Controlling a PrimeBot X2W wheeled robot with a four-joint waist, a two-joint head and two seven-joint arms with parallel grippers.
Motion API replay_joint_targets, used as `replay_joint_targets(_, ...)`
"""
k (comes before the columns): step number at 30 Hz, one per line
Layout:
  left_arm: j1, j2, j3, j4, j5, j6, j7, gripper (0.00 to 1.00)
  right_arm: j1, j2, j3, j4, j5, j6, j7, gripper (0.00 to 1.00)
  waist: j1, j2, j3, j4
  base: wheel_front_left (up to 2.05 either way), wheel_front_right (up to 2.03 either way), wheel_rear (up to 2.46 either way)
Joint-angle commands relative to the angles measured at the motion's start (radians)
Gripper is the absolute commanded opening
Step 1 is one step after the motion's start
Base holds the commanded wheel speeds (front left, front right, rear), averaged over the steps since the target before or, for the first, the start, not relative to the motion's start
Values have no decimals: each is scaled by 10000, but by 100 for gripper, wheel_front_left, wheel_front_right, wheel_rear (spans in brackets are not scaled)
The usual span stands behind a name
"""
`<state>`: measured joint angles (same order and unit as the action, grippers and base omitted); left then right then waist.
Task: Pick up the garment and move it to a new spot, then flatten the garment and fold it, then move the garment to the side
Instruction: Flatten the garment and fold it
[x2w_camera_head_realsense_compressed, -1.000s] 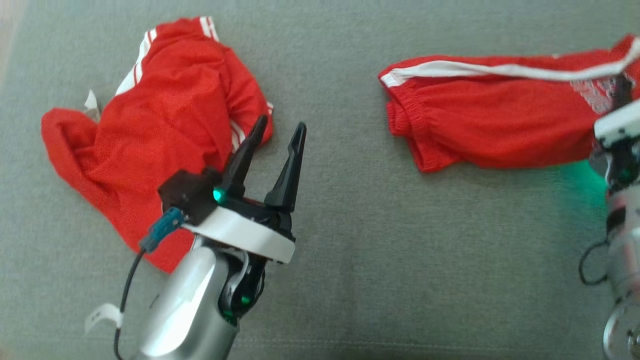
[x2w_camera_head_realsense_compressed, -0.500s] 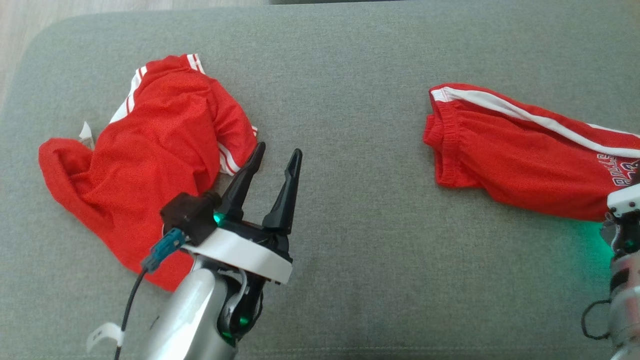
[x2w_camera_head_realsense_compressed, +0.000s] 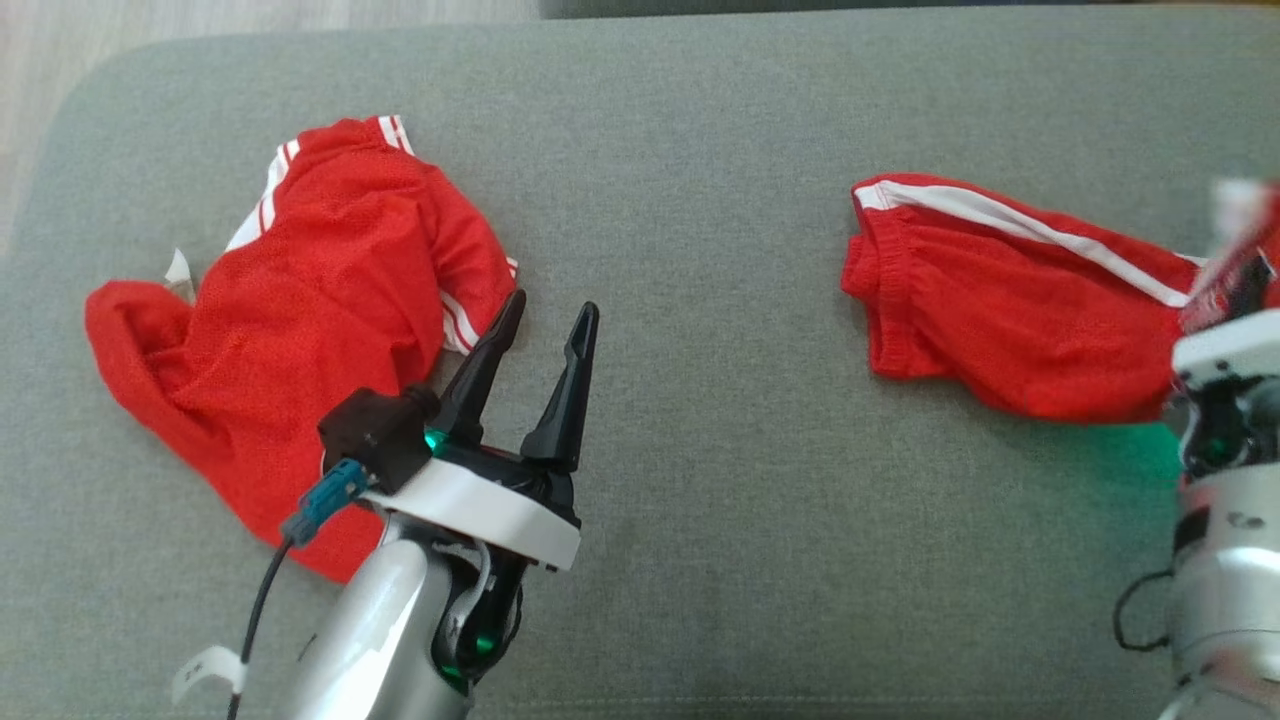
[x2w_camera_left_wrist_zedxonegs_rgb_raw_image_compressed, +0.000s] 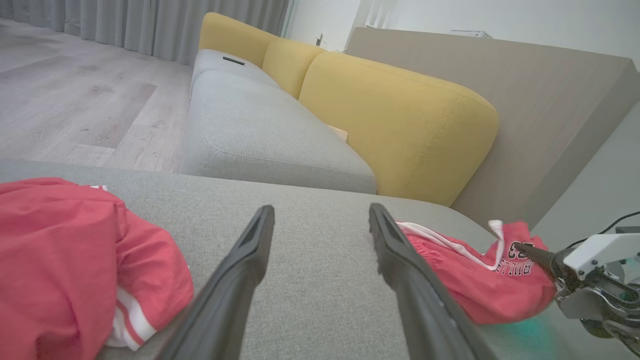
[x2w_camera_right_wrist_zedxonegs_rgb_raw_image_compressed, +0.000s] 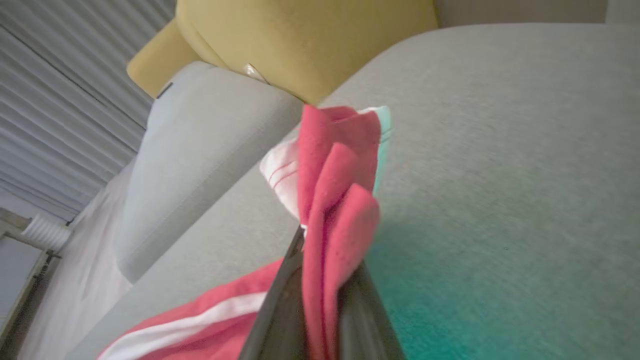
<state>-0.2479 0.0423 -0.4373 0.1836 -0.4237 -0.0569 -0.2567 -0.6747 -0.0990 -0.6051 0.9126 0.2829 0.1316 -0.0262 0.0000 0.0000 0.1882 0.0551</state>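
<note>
A red garment with a white side stripe (x2w_camera_head_realsense_compressed: 1000, 320) lies stretched across the right of the grey cushion (x2w_camera_head_realsense_compressed: 720, 300). Its right end is pinched in my right gripper (x2w_camera_head_realsense_compressed: 1243, 285), which is shut on the cloth and holds that end raised. The right wrist view shows the red fabric (x2w_camera_right_wrist_zedxonegs_rgb_raw_image_compressed: 335, 200) bunched up between the gripper's (x2w_camera_right_wrist_zedxonegs_rgb_raw_image_compressed: 325, 260) closed fingers. My left gripper (x2w_camera_head_realsense_compressed: 552, 306) hovers open over bare cushion, its fingers empty (x2w_camera_left_wrist_zedxonegs_rgb_raw_image_compressed: 321, 210). Just to its left lies a second crumpled red garment with white stripes (x2w_camera_head_realsense_compressed: 320, 320), also seen as red cloth (x2w_camera_left_wrist_zedxonegs_rgb_raw_image_compressed: 60, 250) beside the left finger.
The cushion's rounded far-left corner (x2w_camera_head_realsense_compressed: 70, 90) meets wooden floor (x2w_camera_head_realsense_compressed: 40, 40). Beyond the cushion stand a grey sofa seat (x2w_camera_left_wrist_zedxonegs_rgb_raw_image_compressed: 260, 130) with yellow back cushions (x2w_camera_left_wrist_zedxonegs_rgb_raw_image_compressed: 400, 120) and a beige panel (x2w_camera_left_wrist_zedxonegs_rgb_raw_image_compressed: 525, 100). Bare grey fabric separates the two garments.
The head camera has shifted, so the whole scene sits lower in the picture. My right gripper has risen and come inward with the garment's end, bunching the cloth. The left gripper is nearly unmoved.
</note>
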Motion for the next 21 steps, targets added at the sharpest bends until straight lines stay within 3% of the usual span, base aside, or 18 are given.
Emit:
replay_joint_targets(1, -139, 79, 354, -292, 84, -22, -51, 100, -84, 46, 388, -438, 117, -9, -49, 0, 0, 0, -63, 14, 0, 0, 0)
replay_joint_targets(21, 249, 79, 393, -255, -25, 24, -51, 100, 1990, 433, 5275, -3592, 3573, -9, 374, 0, 0, 0, -757, 494, 0, 0, 0)
